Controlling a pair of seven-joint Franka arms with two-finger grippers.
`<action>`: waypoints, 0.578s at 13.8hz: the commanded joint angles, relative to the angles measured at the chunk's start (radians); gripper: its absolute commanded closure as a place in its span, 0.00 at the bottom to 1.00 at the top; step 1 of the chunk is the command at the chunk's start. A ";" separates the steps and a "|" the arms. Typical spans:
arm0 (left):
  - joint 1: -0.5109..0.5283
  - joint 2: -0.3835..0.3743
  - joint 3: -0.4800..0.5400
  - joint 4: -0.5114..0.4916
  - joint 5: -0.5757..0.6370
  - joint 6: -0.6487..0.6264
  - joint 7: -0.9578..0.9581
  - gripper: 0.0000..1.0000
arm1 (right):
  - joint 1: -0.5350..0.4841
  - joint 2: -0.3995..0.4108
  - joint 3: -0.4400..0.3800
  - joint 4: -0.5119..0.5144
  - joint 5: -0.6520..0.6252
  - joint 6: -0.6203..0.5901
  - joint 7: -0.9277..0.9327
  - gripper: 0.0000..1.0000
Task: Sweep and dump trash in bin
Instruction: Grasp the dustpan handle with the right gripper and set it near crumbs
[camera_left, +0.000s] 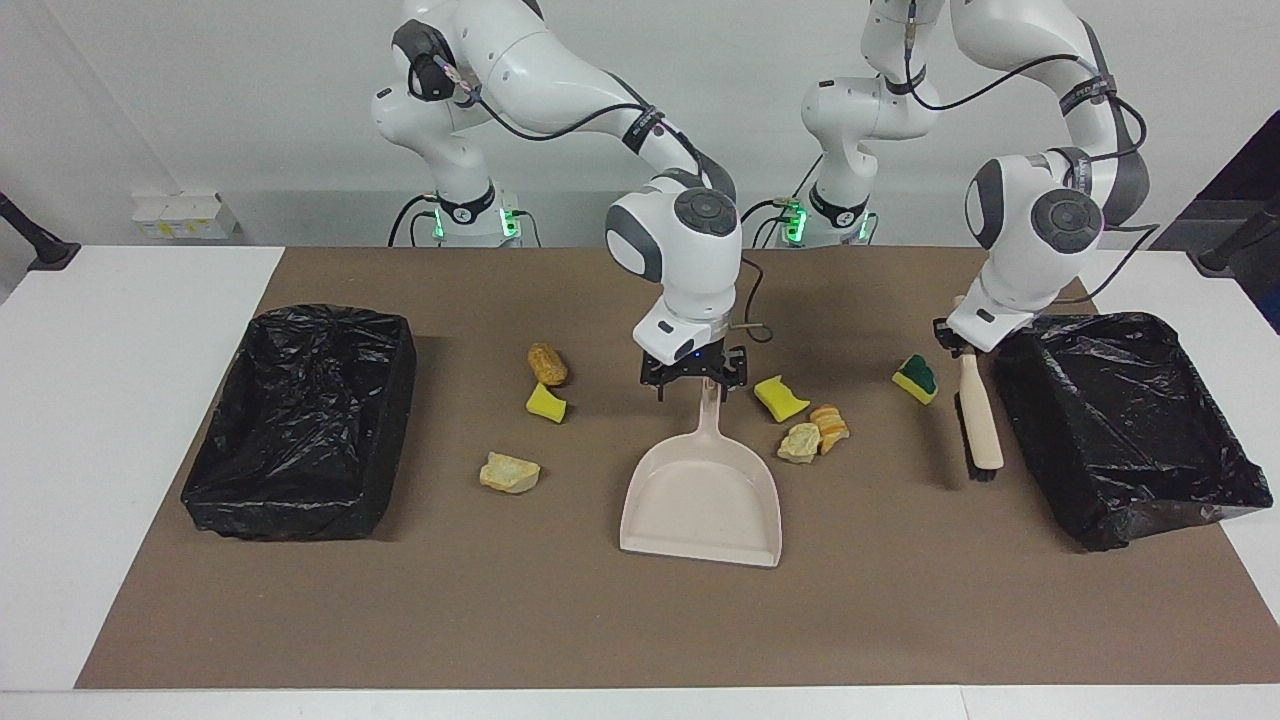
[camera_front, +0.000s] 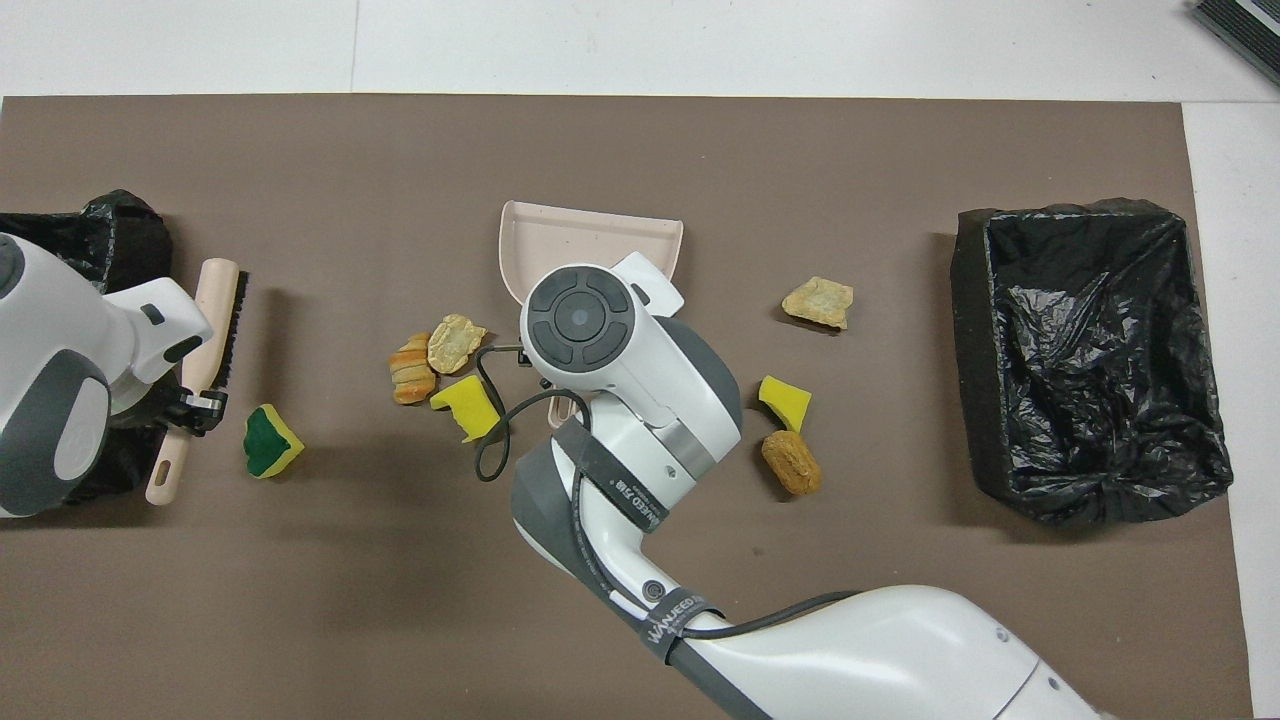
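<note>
The beige dustpan (camera_left: 700, 500) lies mid-table, its handle toward the robots. My right gripper (camera_left: 697, 385) is open, its fingers still above the handle's end. My left gripper (camera_left: 955, 340) is shut on the beige brush (camera_left: 980, 420), which is beside the bin (camera_left: 1120, 420) at the left arm's end. The trash lies scattered. A yellow sponge (camera_left: 781, 397), a tan chunk (camera_left: 800, 442) and an orange chunk (camera_left: 830, 425) sit beside the pan. A green-backed sponge (camera_left: 916, 378) lies near the brush. Toward the right arm's end lie a brown chunk (camera_left: 547, 363), a yellow sponge (camera_left: 546, 402) and a tan chunk (camera_left: 509, 473).
A second black-lined bin (camera_left: 300, 420) stands at the right arm's end of the brown mat (camera_left: 600, 620). In the overhead view the right arm's wrist (camera_front: 580, 320) covers the dustpan (camera_front: 590, 235) handle, and a cable (camera_front: 490, 440) loops beside it.
</note>
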 joint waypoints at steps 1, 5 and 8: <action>0.023 -0.096 -0.010 -0.129 -0.013 0.017 -0.154 1.00 | 0.031 0.030 0.000 0.021 -0.047 0.032 0.027 0.00; 0.008 -0.182 -0.013 -0.294 -0.013 0.138 -0.398 1.00 | 0.045 0.027 0.000 -0.017 -0.054 0.038 0.028 0.16; -0.027 -0.181 -0.021 -0.306 -0.034 0.149 -0.376 1.00 | 0.045 0.027 0.003 -0.020 -0.058 0.038 0.027 0.38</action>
